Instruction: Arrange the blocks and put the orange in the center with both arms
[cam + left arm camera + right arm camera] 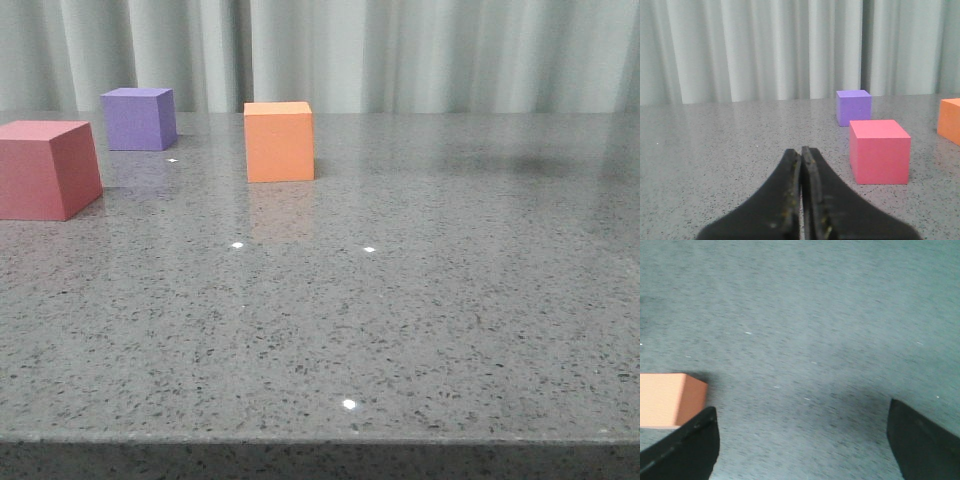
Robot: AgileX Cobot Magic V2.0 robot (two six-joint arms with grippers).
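Note:
The orange cube (279, 141) stands on the grey speckled table (400, 300), left of middle and toward the back. The purple cube (139, 118) stands further left and behind it. The red-pink cube (45, 169) stands at the left edge, nearer the front. No gripper shows in the front view. In the left wrist view my left gripper (801, 152) is shut and empty, low over the table, short of the red-pink cube (879, 151), with the purple cube (854, 107) behind and the orange cube (950, 120) at the edge. My right gripper (802, 415) is open above bare table, the orange cube (670, 399) beside one finger.
A pale pleated curtain (400, 50) hangs behind the table's far edge. The table's front edge (320, 438) runs along the bottom of the front view. A soft shadow (540, 165) lies on the table at the back right.

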